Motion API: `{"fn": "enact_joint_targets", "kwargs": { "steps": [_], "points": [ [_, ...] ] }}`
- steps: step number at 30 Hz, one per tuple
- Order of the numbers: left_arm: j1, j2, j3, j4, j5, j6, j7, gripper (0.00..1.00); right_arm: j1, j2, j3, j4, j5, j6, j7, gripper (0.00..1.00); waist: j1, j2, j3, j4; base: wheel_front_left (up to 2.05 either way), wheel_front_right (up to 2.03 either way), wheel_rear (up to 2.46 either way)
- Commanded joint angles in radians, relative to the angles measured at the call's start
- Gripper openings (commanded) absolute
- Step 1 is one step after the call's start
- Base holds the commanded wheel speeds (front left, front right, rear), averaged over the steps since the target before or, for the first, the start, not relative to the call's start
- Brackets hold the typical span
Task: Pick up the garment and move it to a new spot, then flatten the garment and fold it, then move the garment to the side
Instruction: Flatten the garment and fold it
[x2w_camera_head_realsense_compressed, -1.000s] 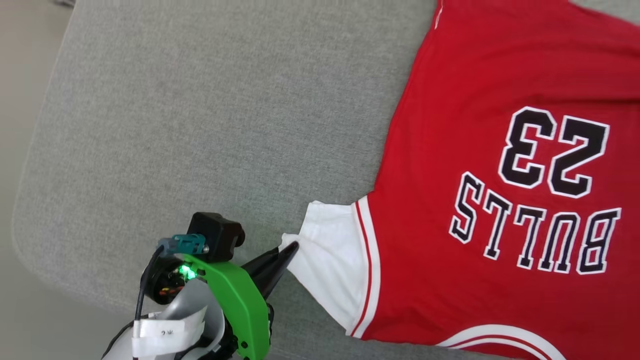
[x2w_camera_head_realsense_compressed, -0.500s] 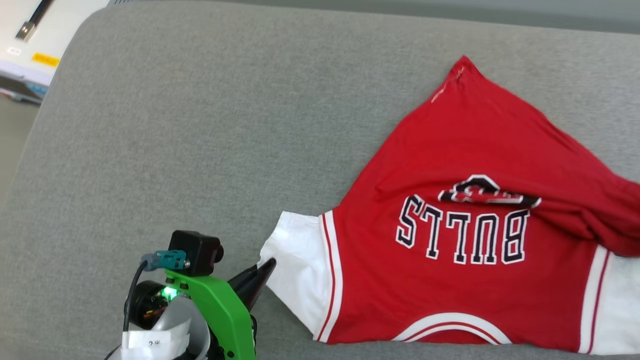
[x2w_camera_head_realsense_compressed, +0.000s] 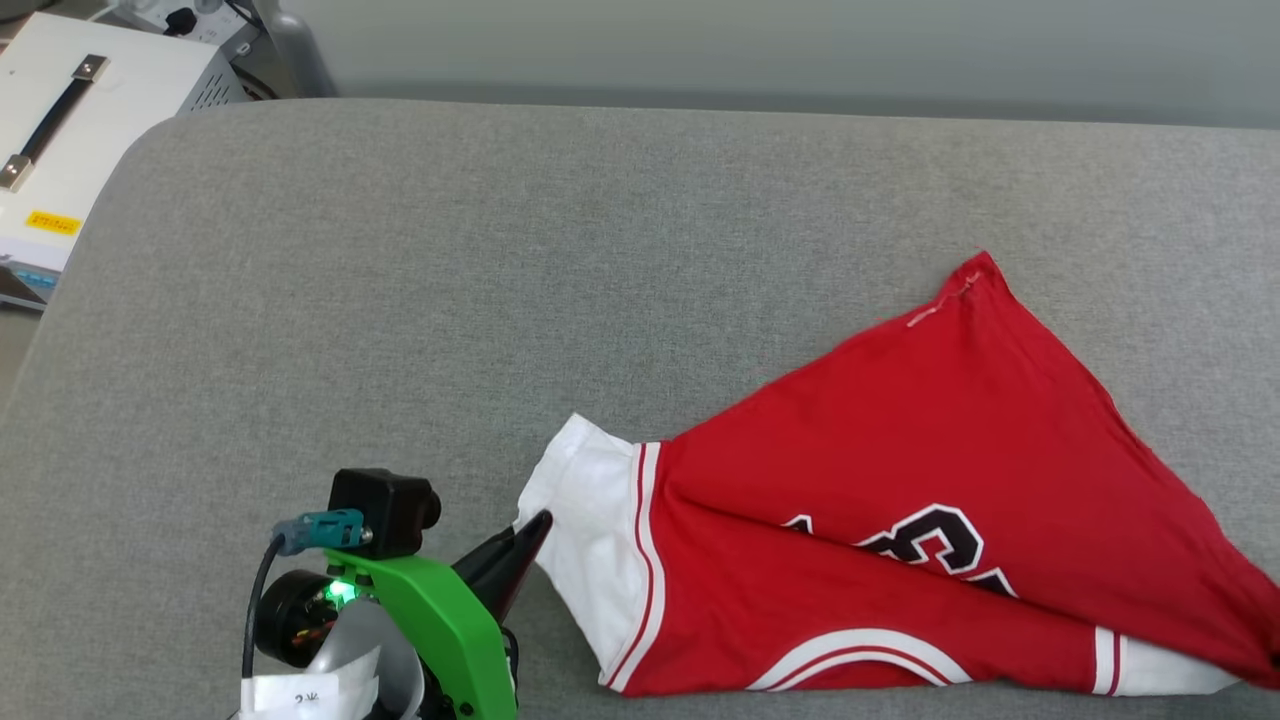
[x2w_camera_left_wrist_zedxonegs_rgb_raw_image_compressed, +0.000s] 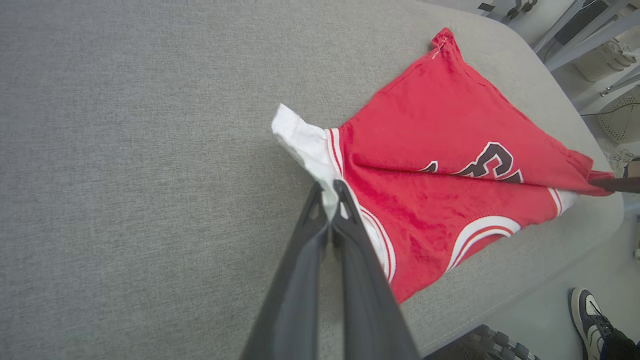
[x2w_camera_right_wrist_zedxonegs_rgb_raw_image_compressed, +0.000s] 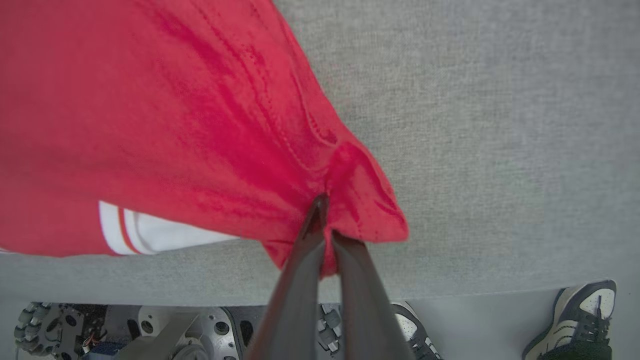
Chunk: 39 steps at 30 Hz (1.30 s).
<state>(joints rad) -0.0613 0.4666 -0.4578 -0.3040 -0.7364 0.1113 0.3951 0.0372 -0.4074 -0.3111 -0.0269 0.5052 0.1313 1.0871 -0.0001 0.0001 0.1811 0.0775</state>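
- Red shirt (x2w_camera_head_realsense_compressed: 900, 450) with white sleeves lies on the grey cushion (x2w_camera_head_realsense_compressed: 400, 300), on its right half and close to the near edge.
- It's doubled over. A red layer lies across the chest, so just part of the black, white-outlined lettering peeks out from under the fold.
- One red corner points up toward the far edge, and from there the cloth fans down and out to the near edge.
- Left claw (x2w_camera_head_realsense_compressed: 530, 530) is at the white sleeve, low on the cushion and near its middle.
- From the left wrist, the left claw (x2w_camera_left_wrist_zedxonegs_rgb_raw_image_compressed: 328, 192) has its two dark fingers pressed nearly together, with the white sleeve edge of the shirt (x2w_camera_left_wrist_zedxonegs_rgb_raw_image_compressed: 440, 110) pinched between them.
- The striped trim sits just beside that grip, and bare cushion (x2w_camera_left_wrist_zedxonegs_rgb_raw_image_compressed: 125, 150) lies all round on the other side.
- Over on the far end of the shirt, the right claw (x2w_camera_left_wrist_zedxonegs_rgb_raw_image_compressed: 617, 184) shows as a dark finger at the bunched red tip.
- From the right wrist, the right claw (x2w_camera_right_wrist_zedxonegs_rgb_raw_image_compressed: 327, 220) is closed tight on a gathered fold of the shirt (x2w_camera_right_wrist_zedxonegs_rgb_raw_image_compressed: 150, 100), right by the near edge of the cushion (x2w_camera_right_wrist_zedxonegs_rgb_raw_image_compressed: 500, 125).
- A white sleeve with red stripes pokes out from beneath the red layer, just beside that claw.
- Off the cushion, a white case (x2w_camera_head_realsense_compressed: 80, 150) with a dark handle sits past the far left corner.
- A person's shoe (x2w_camera_right_wrist_zedxonegs_rgb_raw_image_compressed: 575, 315) and the robot's wheels (x2w_camera_right_wrist_zedxonegs_rgb_raw_image_compressed: 50, 320) are on the floor below the near edge.
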Motion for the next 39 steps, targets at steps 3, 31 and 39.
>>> {"fn": "enact_joint_targets", "kwargs": {
  "steps": [3, 31, 39],
  "points": [
    [0.006, -0.011, -0.004, 0.007, -0.003, 0.005, -0.010, 0.00, 0.034, 0.021, -0.002, -0.001, -0.020, -0.001, 0.003, 0.00, 0.0001, -0.0001, -0.009, -0.001, 0.00, 0.00, 0.00],
    [-0.082, -0.043, -0.061, -0.041, 0.043, -0.025, -0.027, 0.00, -0.462, -0.104, 0.190, -0.124, -0.009, -0.001, 0.199, 1.00, 0.0001, -0.0001, 0.205, 0.207, 0.00, 0.00, 0.00],
    [-0.107, -0.069, -0.078, -0.023, 0.046, -0.040, -0.048, 0.00, -0.567, -0.137, 0.227, 0.026, -0.063, -0.001, 0.173, 1.00, 0.0001, -0.0001, 0.260, 0.266, 0.00, 0.00, 0.00]
  ]
}}
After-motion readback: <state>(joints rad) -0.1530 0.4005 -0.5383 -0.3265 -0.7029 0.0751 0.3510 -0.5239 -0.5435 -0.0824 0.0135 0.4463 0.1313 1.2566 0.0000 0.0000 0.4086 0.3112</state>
